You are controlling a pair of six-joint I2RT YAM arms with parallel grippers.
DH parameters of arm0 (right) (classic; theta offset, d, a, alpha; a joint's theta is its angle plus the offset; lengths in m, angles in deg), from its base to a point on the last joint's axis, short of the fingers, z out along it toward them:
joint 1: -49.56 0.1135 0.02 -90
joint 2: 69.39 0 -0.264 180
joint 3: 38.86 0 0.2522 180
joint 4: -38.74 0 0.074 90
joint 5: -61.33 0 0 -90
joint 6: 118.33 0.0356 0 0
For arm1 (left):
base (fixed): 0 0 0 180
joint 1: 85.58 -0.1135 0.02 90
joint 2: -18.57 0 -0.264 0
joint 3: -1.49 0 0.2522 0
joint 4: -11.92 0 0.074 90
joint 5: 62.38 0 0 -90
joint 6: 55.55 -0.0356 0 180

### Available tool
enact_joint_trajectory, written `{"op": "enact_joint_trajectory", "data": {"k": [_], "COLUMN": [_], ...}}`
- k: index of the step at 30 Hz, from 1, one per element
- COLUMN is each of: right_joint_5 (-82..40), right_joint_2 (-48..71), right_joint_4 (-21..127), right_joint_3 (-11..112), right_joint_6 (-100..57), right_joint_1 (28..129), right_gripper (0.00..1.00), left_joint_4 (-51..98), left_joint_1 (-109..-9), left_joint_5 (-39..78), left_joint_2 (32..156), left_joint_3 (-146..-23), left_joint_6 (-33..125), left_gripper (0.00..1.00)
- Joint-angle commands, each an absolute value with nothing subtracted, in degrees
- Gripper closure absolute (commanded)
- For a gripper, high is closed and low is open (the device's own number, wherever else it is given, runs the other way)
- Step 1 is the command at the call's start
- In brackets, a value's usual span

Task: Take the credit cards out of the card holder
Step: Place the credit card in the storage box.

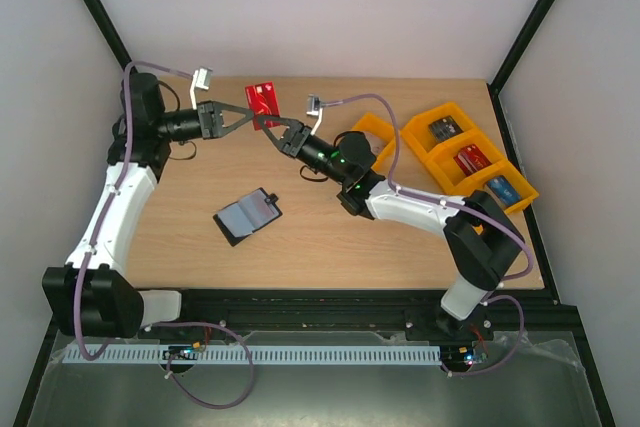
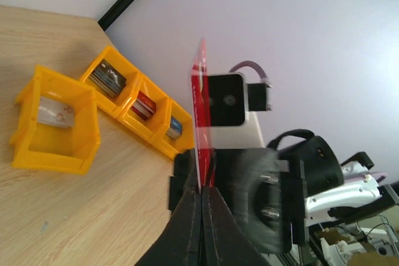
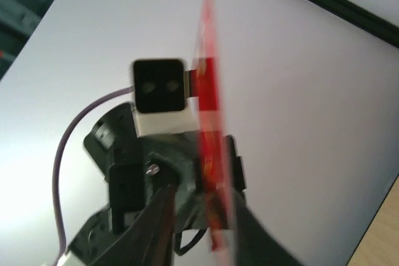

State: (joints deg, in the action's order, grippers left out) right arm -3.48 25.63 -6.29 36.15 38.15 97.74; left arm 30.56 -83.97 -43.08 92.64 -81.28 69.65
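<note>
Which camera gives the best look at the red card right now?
Top external: the red card shows its printed face there. Both wrist views catch it only edge-on, as a thin red strip, blurred in the right wrist view.

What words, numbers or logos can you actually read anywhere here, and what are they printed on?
No text can be read in any view.
The red card: pale print, too small from above; edge-on in both wrist views, and blurred in the right one.
The cards in the orange trays: printed patches, too small to read.
The card holder: no lettering visible.
</note>
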Motion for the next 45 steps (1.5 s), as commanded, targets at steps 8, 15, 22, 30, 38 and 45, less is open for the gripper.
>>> {"op": "enact_joint_trajectory", "data": {"k": [8,15,22,30,38,45], "right_joint_5": [-3.0,16.5,18.5,19.0,16.2,-0.3], "right_joint_2": [20.1,13.9,13.4,13.6,12.9,7.4], "right_joint_4": [5.5,51.9,70.1,70.7,69.5,46.0], "right_joint_3": [37.7,47.8,53.2,56.7,57.2,44.1], "right_joint_6": [28.5,-7.7,-19.3,-21.0,-19.9,1.3], "right_joint_1": [94.1,93.2,94.1,96.1,96.9,96.1], "right_gripper": [0.98,0.98,0.98,0.98,0.88,0.45], "left_joint_4": [38.4,52.0,63.6,67.5,67.5,54.9], "left_joint_1": [-84.1,-86.9,-83.8,-82.5,-81.2,-83.9], "left_joint_5": [-47.3,-50.0,-54.2,-53.8,-52.3,-53.6], "left_joint_2": [89.0,89.4,90.0,89.6,89.3,88.6], "left_joint_3": [-78.0,-83.3,-87.5,-86.4,-85.7,-83.7], "left_joint_6": [59.0,42.8,28.9,23.8,23.2,38.0], "left_gripper": [0.64,0.17,0.07,0.46,0.97,0.98]}}
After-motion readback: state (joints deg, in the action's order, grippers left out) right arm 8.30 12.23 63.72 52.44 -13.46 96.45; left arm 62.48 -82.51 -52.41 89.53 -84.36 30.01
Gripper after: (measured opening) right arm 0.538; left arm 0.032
